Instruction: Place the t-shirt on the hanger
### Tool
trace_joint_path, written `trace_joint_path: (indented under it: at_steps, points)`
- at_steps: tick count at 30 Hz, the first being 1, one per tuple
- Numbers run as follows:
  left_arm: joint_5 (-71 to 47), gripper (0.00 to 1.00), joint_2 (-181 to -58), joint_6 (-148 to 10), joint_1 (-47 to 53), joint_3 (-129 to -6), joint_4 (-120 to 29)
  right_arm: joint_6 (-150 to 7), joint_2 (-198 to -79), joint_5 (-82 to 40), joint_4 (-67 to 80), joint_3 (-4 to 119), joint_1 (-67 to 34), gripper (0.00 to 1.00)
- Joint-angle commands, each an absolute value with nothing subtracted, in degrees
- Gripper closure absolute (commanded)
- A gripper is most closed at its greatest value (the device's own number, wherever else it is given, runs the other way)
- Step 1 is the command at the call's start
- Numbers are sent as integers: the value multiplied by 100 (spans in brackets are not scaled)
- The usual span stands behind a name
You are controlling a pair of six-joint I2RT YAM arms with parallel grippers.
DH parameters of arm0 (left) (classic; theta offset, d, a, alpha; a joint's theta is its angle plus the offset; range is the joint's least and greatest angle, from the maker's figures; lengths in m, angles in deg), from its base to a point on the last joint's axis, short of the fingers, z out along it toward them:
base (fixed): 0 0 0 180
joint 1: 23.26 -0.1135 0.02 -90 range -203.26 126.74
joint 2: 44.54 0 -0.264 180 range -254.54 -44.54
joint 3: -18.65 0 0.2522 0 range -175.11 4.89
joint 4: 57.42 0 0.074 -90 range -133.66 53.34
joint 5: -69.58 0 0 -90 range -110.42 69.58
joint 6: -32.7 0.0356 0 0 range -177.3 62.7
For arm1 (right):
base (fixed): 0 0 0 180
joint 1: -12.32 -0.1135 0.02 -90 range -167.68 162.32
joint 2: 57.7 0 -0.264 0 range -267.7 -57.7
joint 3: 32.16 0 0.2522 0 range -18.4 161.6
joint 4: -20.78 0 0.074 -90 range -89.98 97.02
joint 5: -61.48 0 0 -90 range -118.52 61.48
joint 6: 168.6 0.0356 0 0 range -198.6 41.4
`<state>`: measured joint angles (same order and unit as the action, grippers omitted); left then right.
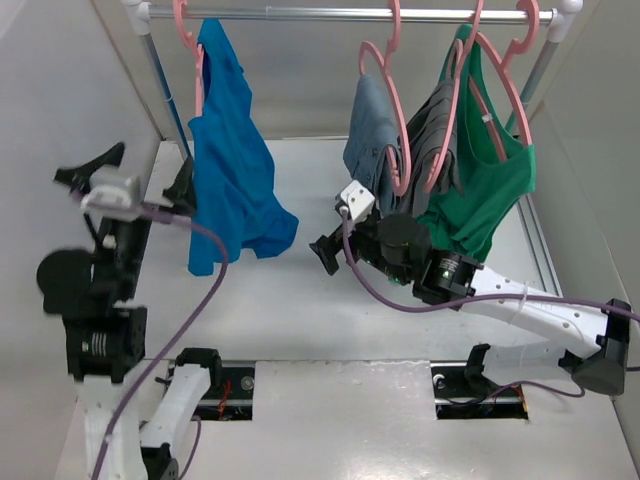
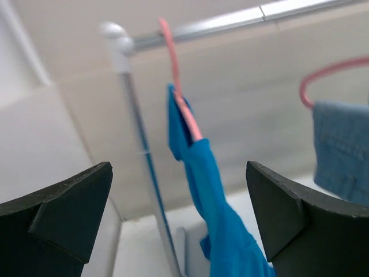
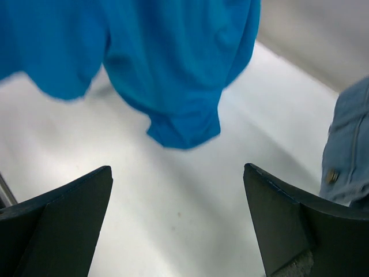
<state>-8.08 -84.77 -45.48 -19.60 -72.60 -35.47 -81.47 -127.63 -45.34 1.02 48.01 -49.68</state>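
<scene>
The royal-blue t-shirt (image 1: 232, 170) hangs bunched and lopsided from the pink hanger (image 1: 184, 28), whose hook is on the silver rail at the far left. In the left wrist view the hanger arm (image 2: 180, 86) runs into the shirt's top (image 2: 214, 196). My left gripper (image 1: 135, 172) is open and empty, just left of the shirt, with nothing between its jaws (image 2: 179, 173). My right gripper (image 1: 333, 240) is open and empty, well above the table to the right of the shirt's hem (image 3: 173, 63), also seen in its own wrist view (image 3: 177, 173).
The silver rail (image 1: 350, 13) spans the back on two posts. On its right half, other pink hangers hold a denim garment (image 1: 373, 130), a grey garment (image 1: 436, 130) and a green tank top (image 1: 485, 180) right above my right arm. Grey walls stand on both sides.
</scene>
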Motion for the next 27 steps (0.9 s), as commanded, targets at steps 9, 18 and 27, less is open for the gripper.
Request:
trace_joint_path:
  at_steps: [9,18,27]
  points:
    - [-5538,0,-6275,-3596,-2396,-3780,-4524,-7483,-11756,-4838,43,2741,-4982,0]
    - [-5489,0,-5500,-3321,-2756,-1489,-4253,-5647,-9773,-6903,96,754,-4982,0]
    - [-4522,0,-5606,-3119,-2818,-1435,-3856,-4538,-8100,-7800,-1248,269,-4982,0]
